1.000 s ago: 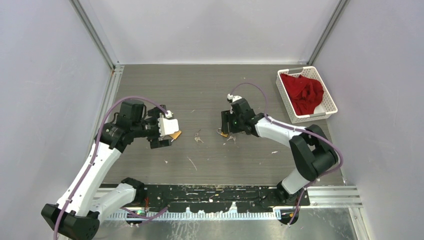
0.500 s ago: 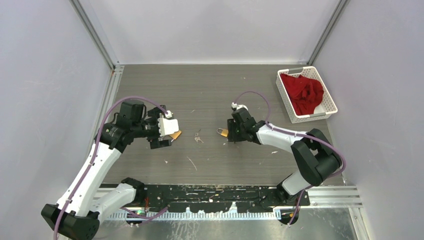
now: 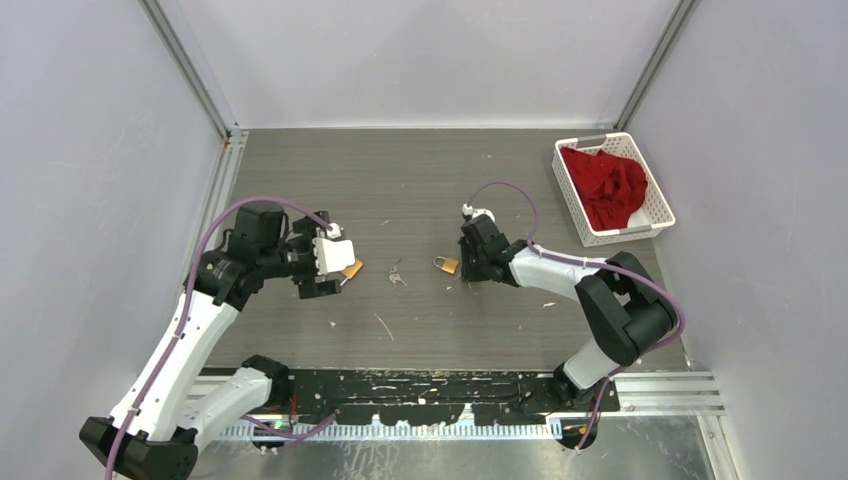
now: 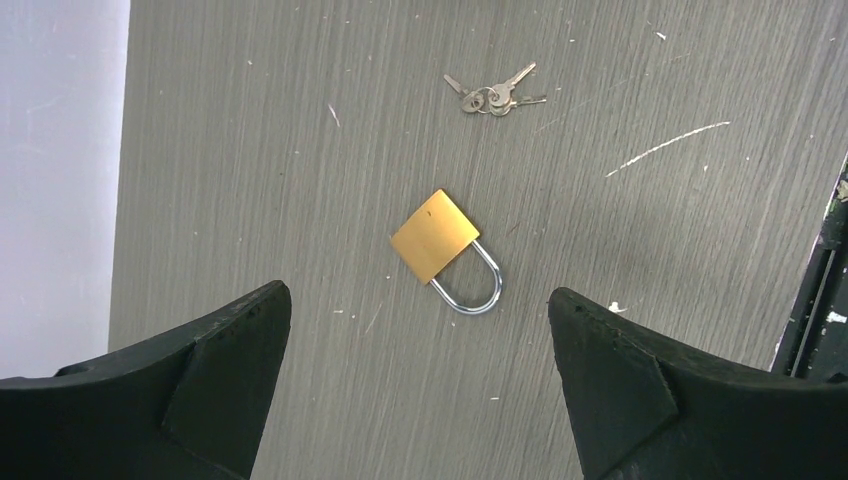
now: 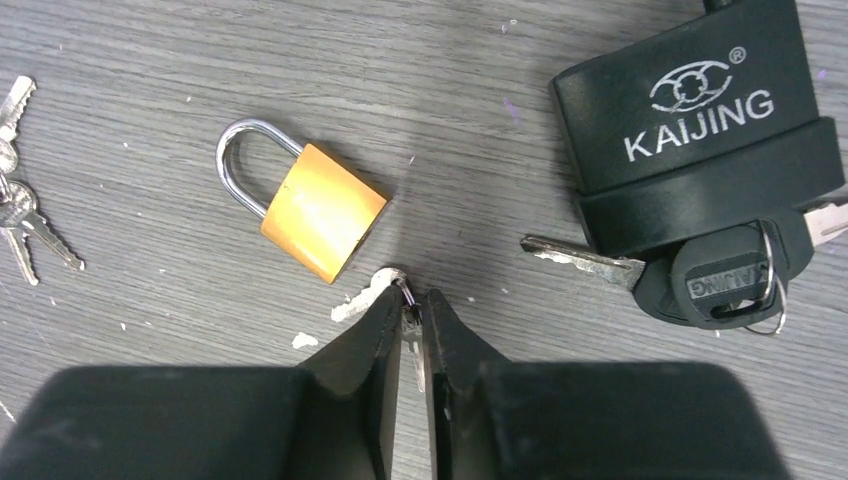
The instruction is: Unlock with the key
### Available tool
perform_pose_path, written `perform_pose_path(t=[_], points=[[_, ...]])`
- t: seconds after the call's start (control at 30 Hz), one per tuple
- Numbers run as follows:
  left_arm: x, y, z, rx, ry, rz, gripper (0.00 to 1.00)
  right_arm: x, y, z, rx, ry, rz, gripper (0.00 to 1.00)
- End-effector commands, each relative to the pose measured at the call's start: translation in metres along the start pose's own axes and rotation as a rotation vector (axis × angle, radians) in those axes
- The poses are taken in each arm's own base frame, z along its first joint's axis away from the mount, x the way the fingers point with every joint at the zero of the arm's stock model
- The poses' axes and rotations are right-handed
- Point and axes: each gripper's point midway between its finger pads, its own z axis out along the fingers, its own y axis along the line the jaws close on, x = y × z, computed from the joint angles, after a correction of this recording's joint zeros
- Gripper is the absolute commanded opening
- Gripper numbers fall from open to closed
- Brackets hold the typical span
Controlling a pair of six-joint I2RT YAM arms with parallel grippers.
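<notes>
top / left gripper (image 3: 330,270): left half of table (image 3: 420,180), over padlock A (image 3: 352,268); a brass corner peeks out at its 3 o'clock
top / keys (image 3: 396,273): loose bunch at 3 o'clock of padlock A, between the two grippers
top / padlock B (image 3: 445,264): brass, flat on table, 3 o'clock of keys, just beside right gripper (image 3: 474,262) on its 9 o'clock side
top / basket (image 3: 660,205): table's 2 o'clock corner, red cloth (image 3: 608,188) inside
left wrist / left gripper (image 4: 420,292): released, fingers (image 4: 200,390) spread wide, touching nothing
left wrist / padlock A (image 4: 434,235): flat on table between the fingers, shackle seated, pointing to 5 o'clock
left wrist / keys (image 4: 493,95): 12 o'clock of padlock A, apart from it
right wrist / right gripper (image 5: 410,300): almost clenched, only a thin slit; small metal bit in the slit, cannot tell what it is or whether it is gripped
right wrist / padlock B (image 5: 320,210): 10 o'clock of the fingertips, near, not touching; shackle seated
right wrist / black lock (image 5: 690,120): 2 o'clock, marked "KAIJING"
right wrist / black key (image 5: 700,280): against black lock's lower edge, blade pointing to 9 o'clock
right wrist / keys (image 5: 20,220): 9 o'clock, at the frame edge
right wrist / scrap (image 5: 355,300): white, just beside the fingertips
</notes>
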Motion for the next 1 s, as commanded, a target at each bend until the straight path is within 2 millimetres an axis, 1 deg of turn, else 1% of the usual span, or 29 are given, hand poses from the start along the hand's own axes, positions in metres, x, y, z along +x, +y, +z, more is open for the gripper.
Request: perform_pose_path(t=[0.0,0.1,0.3,0.37,0.47,0.57,0.6,0.67,0.73,0.87,0.97], points=[[-0.015,0.004,-0.006,-0.017,-0.050,0.012,1.00,-0.007,0.006,-0.001,-0.014,-0.031,0.004,0.12],[-0.016,0.003,-0.007,-0.012,-0.054,0.010,0.99,-0.006,0.008,-0.005,-0.024,-0.032,-0.003,0.01],[-0.018,-0.007,-0.006,0.022,-0.074,-0.046,1.00,-0.003,0.024,-0.018,-0.118,-0.024,0.010,0.01],[-0.020,-0.017,-0.005,0.049,-0.098,-0.081,0.99,-0.004,0.032,-0.027,-0.165,-0.034,0.022,0.01],[-0.025,-0.032,-0.003,0.083,-0.144,-0.202,0.99,-0.006,0.047,-0.041,-0.241,-0.046,0.038,0.01],[-0.028,-0.053,-0.002,0.146,-0.183,-0.297,0.99,-0.009,0.065,-0.059,-0.321,-0.069,0.035,0.01],[-0.030,-0.062,-0.001,0.178,-0.205,-0.311,0.99,-0.010,0.073,-0.068,-0.355,-0.082,0.032,0.01],[-0.033,-0.071,-0.002,0.207,-0.244,-0.300,0.99,-0.014,0.088,-0.082,-0.418,-0.101,0.020,0.01],[-0.038,-0.074,-0.002,0.211,-0.291,-0.260,0.99,-0.019,0.108,-0.100,-0.491,-0.125,-0.006,0.01],[-0.049,-0.068,0.002,0.183,-0.384,-0.200,0.92,-0.027,0.148,-0.137,-0.621,-0.152,-0.063,0.01],[-0.053,-0.065,0.010,0.184,-0.405,-0.204,0.89,-0.034,0.175,-0.164,-0.707,-0.169,-0.082,0.01]])
